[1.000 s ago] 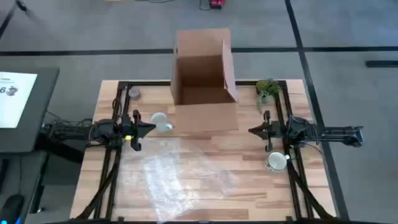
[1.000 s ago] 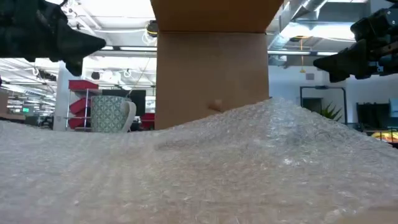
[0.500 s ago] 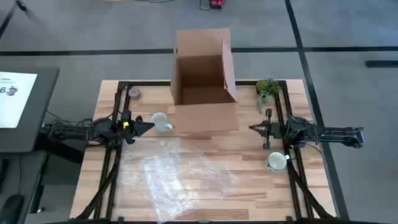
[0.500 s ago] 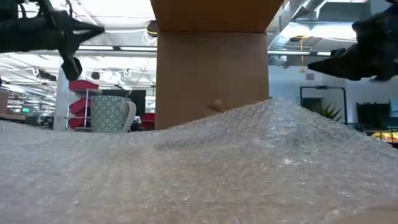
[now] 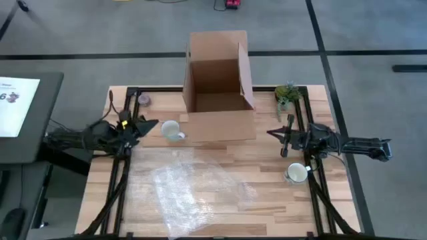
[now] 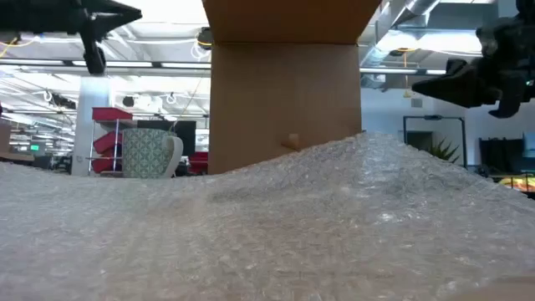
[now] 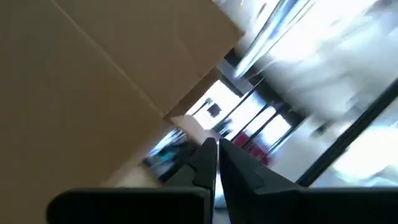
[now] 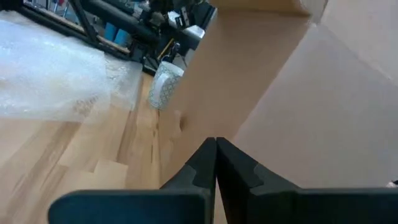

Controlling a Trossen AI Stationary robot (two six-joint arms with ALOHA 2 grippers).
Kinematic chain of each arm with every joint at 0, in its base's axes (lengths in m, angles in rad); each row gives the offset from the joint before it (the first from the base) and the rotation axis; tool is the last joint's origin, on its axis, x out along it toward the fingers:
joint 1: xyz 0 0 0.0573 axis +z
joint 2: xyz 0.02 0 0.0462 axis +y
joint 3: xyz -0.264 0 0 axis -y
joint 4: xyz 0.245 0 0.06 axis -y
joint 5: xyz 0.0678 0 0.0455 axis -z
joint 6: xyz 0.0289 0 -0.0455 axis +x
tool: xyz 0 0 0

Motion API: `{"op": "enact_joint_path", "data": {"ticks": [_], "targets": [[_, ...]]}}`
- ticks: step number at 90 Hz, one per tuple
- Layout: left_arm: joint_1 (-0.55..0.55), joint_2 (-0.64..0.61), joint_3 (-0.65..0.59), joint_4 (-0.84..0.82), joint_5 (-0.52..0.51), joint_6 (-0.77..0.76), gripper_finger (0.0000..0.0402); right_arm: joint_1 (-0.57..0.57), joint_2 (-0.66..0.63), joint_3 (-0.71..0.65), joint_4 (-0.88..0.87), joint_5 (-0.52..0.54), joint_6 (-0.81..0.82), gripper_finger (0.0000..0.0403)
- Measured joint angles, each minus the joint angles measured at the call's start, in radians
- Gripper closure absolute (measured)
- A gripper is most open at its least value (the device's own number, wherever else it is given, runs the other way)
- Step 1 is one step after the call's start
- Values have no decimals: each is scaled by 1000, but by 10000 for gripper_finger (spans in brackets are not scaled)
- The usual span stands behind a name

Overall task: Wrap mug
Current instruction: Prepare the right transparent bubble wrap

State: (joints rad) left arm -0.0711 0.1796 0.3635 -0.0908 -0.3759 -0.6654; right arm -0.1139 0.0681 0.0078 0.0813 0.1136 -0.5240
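Note:
A patterned mug point(image 5: 171, 130) stands upright on the wooden table, just left of the cardboard box; it also shows in the low view point(image 6: 150, 152) and the right wrist view point(image 8: 165, 87). A clear sheet of bubble wrap point(image 5: 193, 187) lies crumpled on the table's near middle. My left gripper point(image 5: 152, 124) hovers shut just left of the mug and well above it point(image 6: 125, 12), its fingers tipped upward. My right gripper point(image 5: 270, 134) hangs shut above the table, right of the box, pointing left, with nothing in it.
An open cardboard box point(image 5: 217, 87) stands at the far middle, its near flap point(image 5: 220, 127) sticking out above the table. A white mug point(image 5: 297, 173) sits near the right edge, a small plant point(image 5: 287, 93) at the far right, a small grey object point(image 5: 143, 100) at the far left.
My left gripper has risen well above the mug, drawn back a little toward the table's left and far edges, and tipped its fingers upward. It stays shut. The mug and the bubble wrap have kept still.

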Motion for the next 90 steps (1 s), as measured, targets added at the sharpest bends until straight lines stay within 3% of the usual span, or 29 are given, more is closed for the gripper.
{"op": "enact_joint_path", "data": {"ticks": [22, 38, 52, 71, 77, 90], "targets": [[0, 404, 473, -670, 95, 211, 402, 18, 0, 0, 207, -64, 175, 403], [0, 678, 672, -911, 137, 415, 400, 36, 0, 0, 278, -70, 522, 403], [0, 830, 731, -965, 182, 523, 369, 35, 0, 0, 298, -67, 800, 403], [-28, 904, 736, -950, 258, 482, 309, 35, 0, 1, 319, -10, 1578, 403], [-43, 904, 736, -950, 276, 466, 299, 44, 10, 1, 306, -40, 1672, 403], [-78, 893, 736, -956, 283, 379, 295, 96, 61, 1, 321, -28, 1715, 403]]}}
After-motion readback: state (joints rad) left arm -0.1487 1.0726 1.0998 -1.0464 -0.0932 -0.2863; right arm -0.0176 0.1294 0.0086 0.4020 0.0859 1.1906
